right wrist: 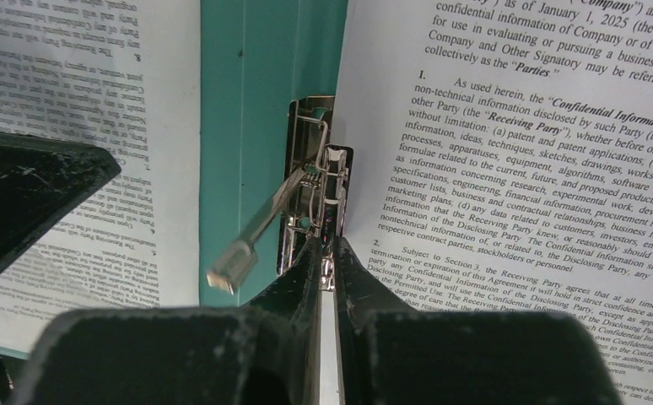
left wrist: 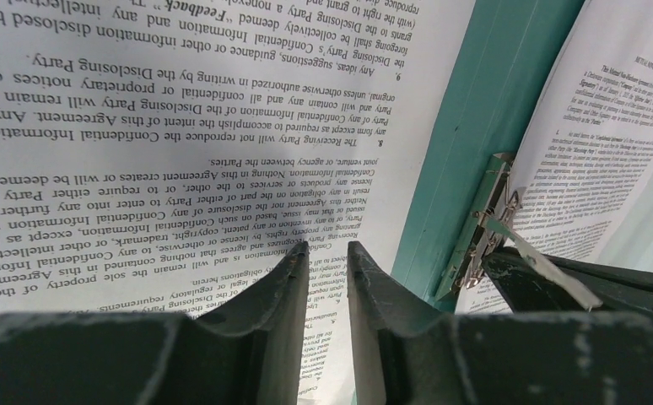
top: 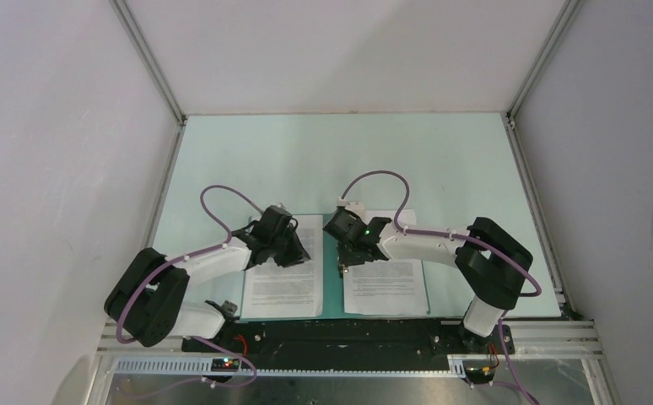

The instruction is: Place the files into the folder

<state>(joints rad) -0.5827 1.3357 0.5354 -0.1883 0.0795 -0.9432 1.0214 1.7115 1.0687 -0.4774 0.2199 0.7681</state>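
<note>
Nearest the arm bases, both files are lying inside the open folder (right wrist: 256,101) on the table (top: 407,160). The left sheet (top: 283,287) is resting on the left cover and the right sheet (top: 391,287) on the right cover, with the teal spine showing between them. The left end effector (left wrist: 327,253) is standing narrow and holding nothing, its tips down at the left sheet, apparently pinning it flat. Just beyond, the right end effector (right wrist: 325,246) is sitting almost closed at the near end of the clip (right wrist: 310,110), just beside the right sheet's inner edge. Whether it is pinching metal I cannot tell. The clip's lever (right wrist: 260,224) is sticking up, so the clamp is probably unlatched. The step in hand seems to be securing the sheets. The next move is calling for that lever to be pressed down, then a cover swung shut.
</note>
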